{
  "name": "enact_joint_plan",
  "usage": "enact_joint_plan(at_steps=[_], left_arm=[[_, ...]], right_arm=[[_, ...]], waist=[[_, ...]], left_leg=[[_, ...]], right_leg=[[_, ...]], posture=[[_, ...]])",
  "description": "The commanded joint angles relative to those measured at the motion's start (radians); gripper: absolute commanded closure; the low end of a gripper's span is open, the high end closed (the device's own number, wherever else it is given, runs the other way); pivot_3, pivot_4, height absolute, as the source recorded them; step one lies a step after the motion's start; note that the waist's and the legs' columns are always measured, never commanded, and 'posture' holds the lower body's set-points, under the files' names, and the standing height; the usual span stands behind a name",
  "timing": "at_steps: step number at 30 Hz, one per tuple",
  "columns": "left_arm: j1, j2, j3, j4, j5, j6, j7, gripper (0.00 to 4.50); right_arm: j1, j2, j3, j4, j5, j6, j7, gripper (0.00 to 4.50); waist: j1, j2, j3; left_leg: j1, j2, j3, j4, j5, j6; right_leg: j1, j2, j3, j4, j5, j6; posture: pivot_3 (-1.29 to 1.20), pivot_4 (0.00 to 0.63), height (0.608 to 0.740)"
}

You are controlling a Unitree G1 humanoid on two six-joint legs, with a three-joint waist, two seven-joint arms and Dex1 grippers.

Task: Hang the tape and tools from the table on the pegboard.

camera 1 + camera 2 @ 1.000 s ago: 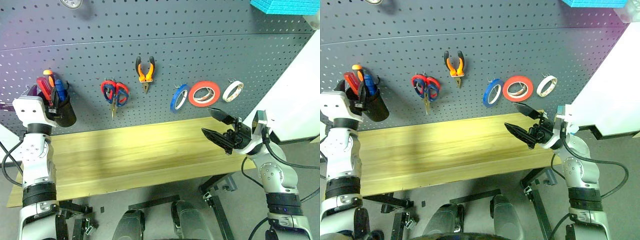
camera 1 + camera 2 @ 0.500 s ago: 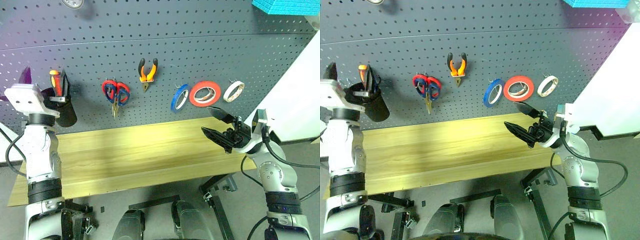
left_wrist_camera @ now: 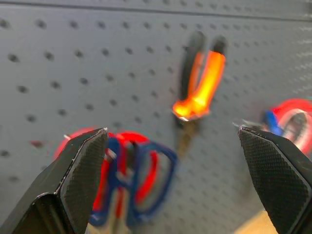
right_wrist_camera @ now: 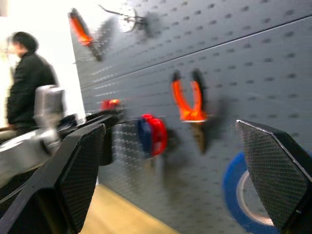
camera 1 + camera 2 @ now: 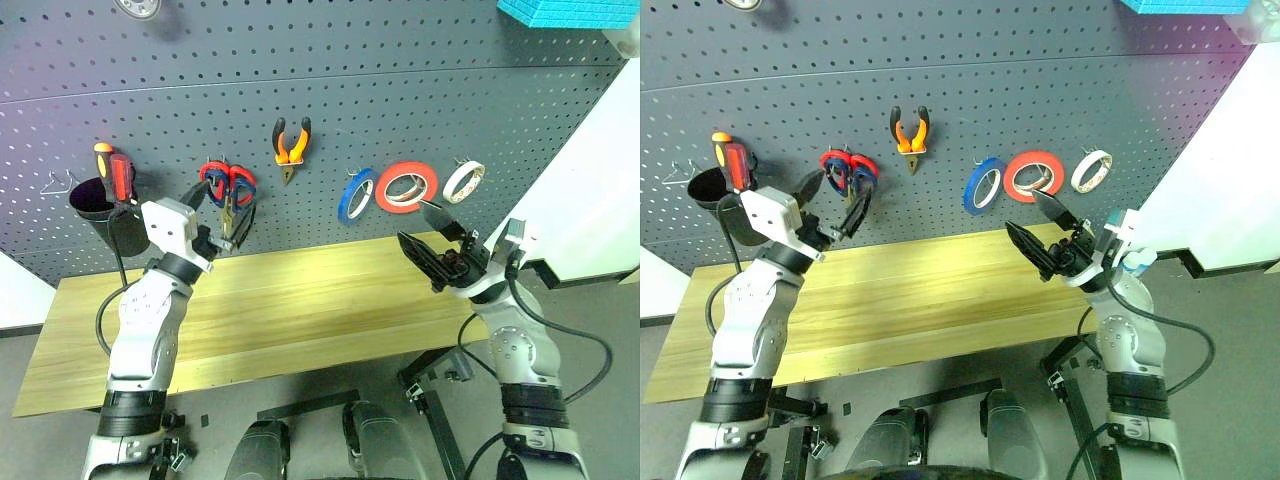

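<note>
Hanging on the pegboard (image 5: pixel 420 90), the pliers (image 5: pixel 290 145) are pointing their nose straight down, the orange-and-black handles spreading upward, so their long axis is running vertically. Just to their left the scissors (image 5: pixel 231 190) are dangling by their red and blue handle loops with the blades pointing down. To the right the blue tape (image 5: pixel 356 194) is hanging from a hook, turned partly edge-on, with the red roll (image 5: pixel 407 186) and the white roll (image 5: pixel 465 181) sitting beside it in a row. At the far left the black cup (image 5: pixel 105 220) is holding a red-handled screwdriver (image 5: pixel 121 177) upright, handle up, with an orange-topped one just beside it.

The left end effector (image 5: pixel 218 215) is hovering in front of the scissors with its two black fingers spread wide and nothing between them; I cannot tell whether a fingertip is touching the scissors. The right end effector (image 5: pixel 431 238) is reaching up toward the board below the red roll, its fingers likewise standing wide apart and gripping nothing. The wooden surface (image 5: pixel 300 300) is lying below both arms.
</note>
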Motion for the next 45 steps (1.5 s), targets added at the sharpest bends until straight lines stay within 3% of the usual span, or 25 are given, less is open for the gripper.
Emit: enact_joint_plan(at_steps=[1,9,15,22,36,45], left_arm=[[0.055,-0.007,-0.002,-0.044,-0.013,0.001,-0.028,0.03],[0.171,-0.053,0.027,0.055,0.102,-0.069,0.055,0.03],[0.228,-0.076,0.026,0.014,0.101,-0.049,0.07,0.03],[0.294,-0.087,0.035,-0.057,0.129,-0.058,0.105,0.03],[0.589,-0.104,0.054,-0.094,0.137,-0.176,0.064,0.03],[0.597,-0.164,0.06,-0.048,0.211,-0.221,0.14,0.03]], right_arm=[[0.011,0.037,-0.011,0.015,-0.068,-0.097,-0.077,0.0],[0.083,0.097,0.05,0.058,-0.248,-0.186,-0.251,0.0],[0.148,0.11,0.088,-0.006,-0.279,-0.135,-0.347,0.0],[0.22,0.082,0.102,-0.057,-0.335,-0.127,-0.428,0.0],[0.522,0.07,0.105,-0.221,-0.424,-0.161,-0.556,0.0],[0.545,0.113,0.112,-0.22,-0.454,-0.192,-0.634,0.0]], waist=[[0.0,0.0,0.0],[0.002,0.001,0.001],[0.002,0.007,0.007],[0.003,0.013,0.042],[0.003,0.009,0.066],[0.003,0.01,0.071]], left_leg=[[0.0,0.0,0.0,0.0,0.0,0.0],[0.0,0.0,0.0,0.0,0.0,0.001],[-0.001,0.0,0.0,0.0,-0.001,0.001],[-0.002,0.001,-0.003,0.0,-0.001,0.001],[-0.01,0.0,-0.002,-0.016,-0.003,0.003],[-0.019,0.008,0.003,-0.016,-0.006,0.004]], right_leg=[[0.0,0.0,0.0,0.0,0.0,0.0],[0.0,-0.001,0.0,-0.001,-0.001,0.0],[0.0,-0.003,0.0,-0.002,-0.003,-0.002],[-0.002,-0.004,0.001,-0.002,-0.004,-0.001],[-0.016,-0.006,0.004,-0.004,-0.013,-0.002],[-0.018,-0.007,-0.002,-0.02,-0.013,-0.002]], posture=[[-0.13,0.125,0.74],[-0.11,0.15,0.74],[-0.09,0.199,0.74],[-0.07,0.247,0.74],[-0.06,0.26,0.74],[-0.06,0.244,0.74]])
